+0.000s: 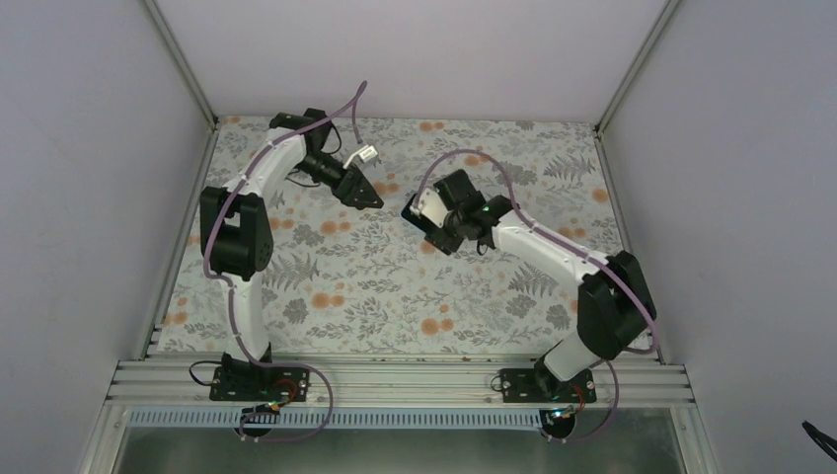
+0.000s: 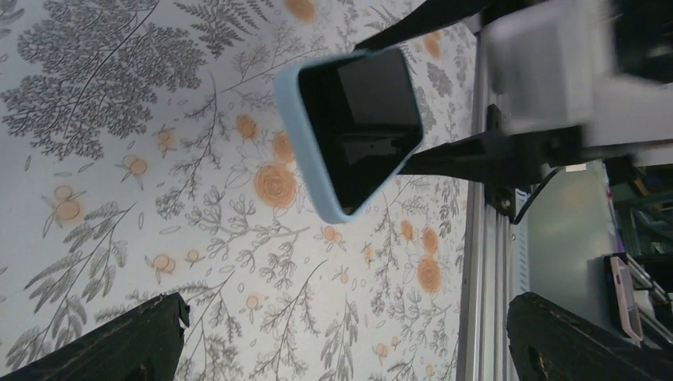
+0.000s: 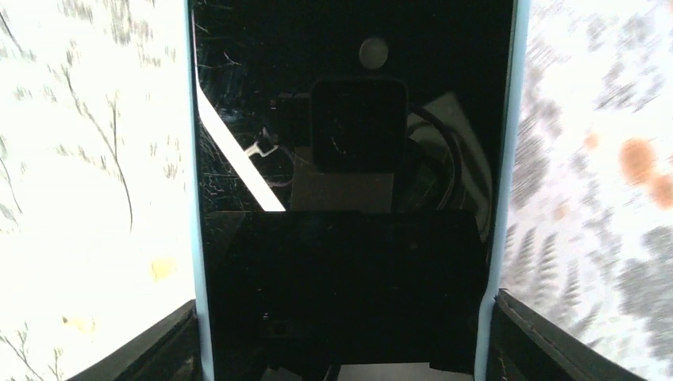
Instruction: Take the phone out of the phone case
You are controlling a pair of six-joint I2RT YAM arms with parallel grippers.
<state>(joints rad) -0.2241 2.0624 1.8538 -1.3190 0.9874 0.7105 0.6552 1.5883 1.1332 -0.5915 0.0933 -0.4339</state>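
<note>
Pinching cased phone (image 3: 349, 159): right fingers (image 3: 555, 349)

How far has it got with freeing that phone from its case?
Done: the right claw holds the black-screened phone above the table. In hand: the open left claw faces it. Left: the light blue case is on the phone, so peeling it off.

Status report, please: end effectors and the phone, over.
Left end effector open. Right end effector shut on phone case. Phone not yet out. Nothing in the way.
</note>
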